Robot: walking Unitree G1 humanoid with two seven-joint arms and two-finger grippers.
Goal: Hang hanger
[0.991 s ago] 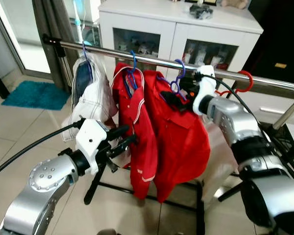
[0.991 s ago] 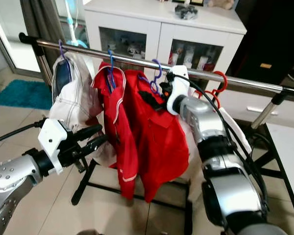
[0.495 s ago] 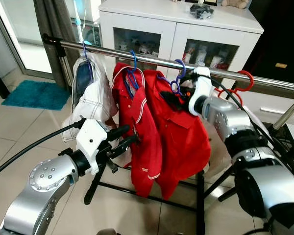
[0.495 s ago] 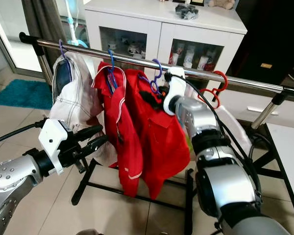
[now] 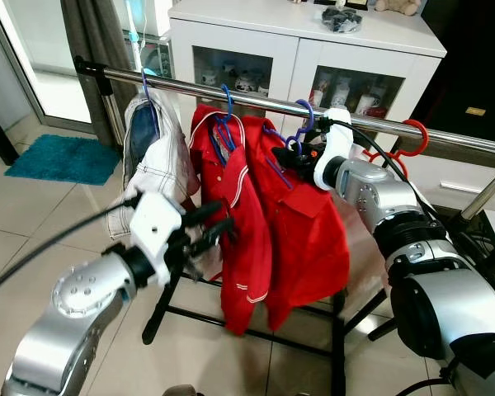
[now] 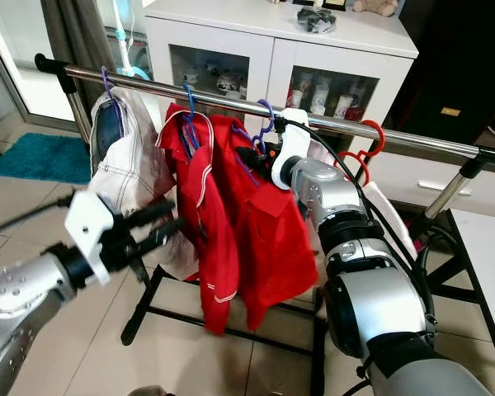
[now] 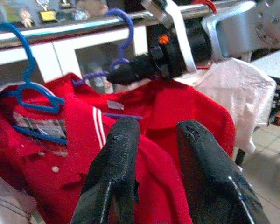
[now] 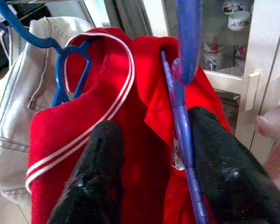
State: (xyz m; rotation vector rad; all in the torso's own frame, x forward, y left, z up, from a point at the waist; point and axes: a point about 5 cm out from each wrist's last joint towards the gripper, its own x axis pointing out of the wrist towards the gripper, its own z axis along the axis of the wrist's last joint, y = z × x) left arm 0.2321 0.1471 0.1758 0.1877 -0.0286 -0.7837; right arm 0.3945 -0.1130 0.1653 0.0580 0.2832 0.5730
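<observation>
— Hanger (image 5: 301,132), the purple one: where is it?
— Hooked over the rail (image 5: 256,101), carrying a red shirt (image 5: 301,223), between a blue hanger (image 5: 223,124) with another red shirt (image 5: 231,214) and a red hanger (image 5: 408,136).
— And the right gripper (image 8: 154,154)?
— Up at that hanger's neck, below the rail. Its fingers (image 8: 95,172) stand apart, the purple wire running just inside one of them; no grip on it.
— Left gripper (image 7: 154,172)?
— Lower down, before the clothes, near a pale jacket (image 5: 153,165), fingers parted and holding nothing
</observation>
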